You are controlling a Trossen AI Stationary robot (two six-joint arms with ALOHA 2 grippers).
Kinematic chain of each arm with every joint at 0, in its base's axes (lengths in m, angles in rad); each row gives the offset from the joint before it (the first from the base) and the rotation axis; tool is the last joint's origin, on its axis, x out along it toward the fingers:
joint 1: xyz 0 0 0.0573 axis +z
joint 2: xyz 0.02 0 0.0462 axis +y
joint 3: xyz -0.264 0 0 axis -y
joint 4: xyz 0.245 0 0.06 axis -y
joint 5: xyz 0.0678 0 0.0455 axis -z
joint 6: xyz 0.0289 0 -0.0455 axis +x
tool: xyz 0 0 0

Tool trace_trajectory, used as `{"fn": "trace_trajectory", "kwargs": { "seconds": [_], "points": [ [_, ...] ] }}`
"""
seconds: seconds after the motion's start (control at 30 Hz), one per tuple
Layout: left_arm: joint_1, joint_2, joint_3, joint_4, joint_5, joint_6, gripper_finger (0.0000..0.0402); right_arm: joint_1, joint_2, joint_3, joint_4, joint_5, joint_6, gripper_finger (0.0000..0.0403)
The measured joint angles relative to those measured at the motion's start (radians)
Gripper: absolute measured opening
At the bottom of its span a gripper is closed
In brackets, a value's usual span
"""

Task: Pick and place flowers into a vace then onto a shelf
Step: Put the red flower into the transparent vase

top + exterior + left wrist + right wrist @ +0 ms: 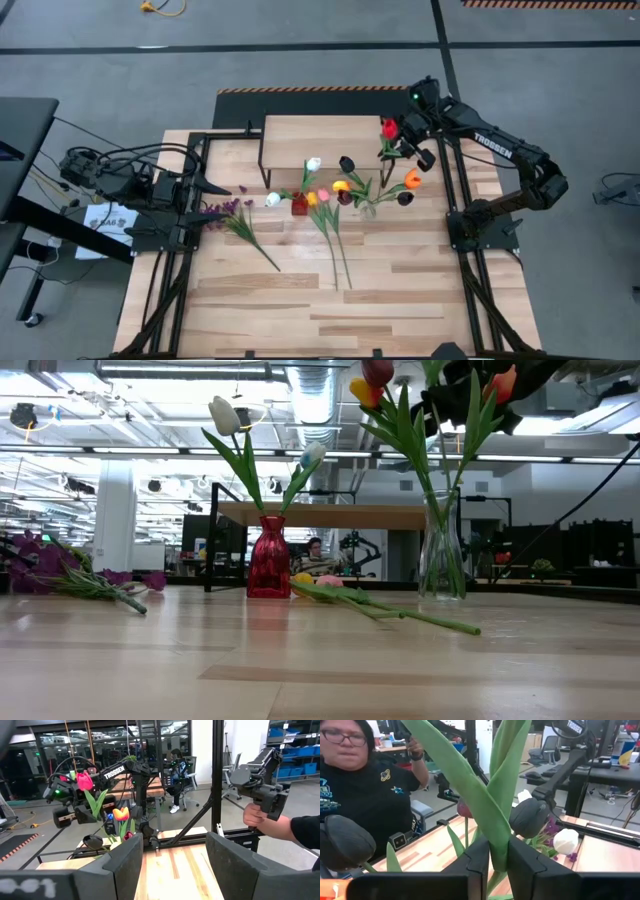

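Observation:
My right gripper (398, 140) is shut on a red tulip (389, 128), up over the table's far right, beside the light-wood shelf (305, 145). Below it stands a clear vase (440, 550) holding orange (412, 180), yellow (341, 186) and near-black (405, 198) tulips. A red vase (268, 558) holds white tulips (313, 164). Two tulips (322, 198) and purple blossoms (230, 210) lie flat on the table. My left gripper (174, 865) waits open at the left edge, with nothing between its fingers. My right gripper pinches the red tulip's green stem and a wrapping leaf (499, 851) between its two fingers, some way below the bloom. The fingers come in level, lying across the stem. The tulip stands roughly upright, its bloom (84, 780) above the fingers and its stem running down toward the clear vase.
Black frame posts (455, 190) stand along both table sides. The shelf rests on thin black legs at the far middle. A person (355, 775) sits beyond the table, and a hand holding a controller (260, 815) shows off to one side. Bare planks lie near the front edge (330, 320).

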Motion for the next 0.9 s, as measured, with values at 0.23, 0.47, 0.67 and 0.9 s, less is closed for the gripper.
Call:
{"fn": "trace_trajectory", "kwargs": {
  "seconds": [0.23,0.47,0.67,0.9],
  "points": [
    [0.0,0.0,0.0,0.002,0.0,-0.005,0.0208,0.008,0.0,0.0,0.0,0.064,0.082,0.0064],
    [0.0,0.0,0.0,0.002,0.0,-0.014,0.0208,0.008,0.0,0.0,-0.001,0.119,0.162,0.0088],
    [0.0,0.0,0.0,0.006,0.0,-0.018,0.0208,0.034,0.0,0.0,-0.044,0.171,0.173,0.0129],
    [0.0,0.0,0.0,0.01,-0.004,-0.019,0.0208,0.038,-0.001,0.0,-0.115,0.293,0.173,0.0171]
  ]
}}
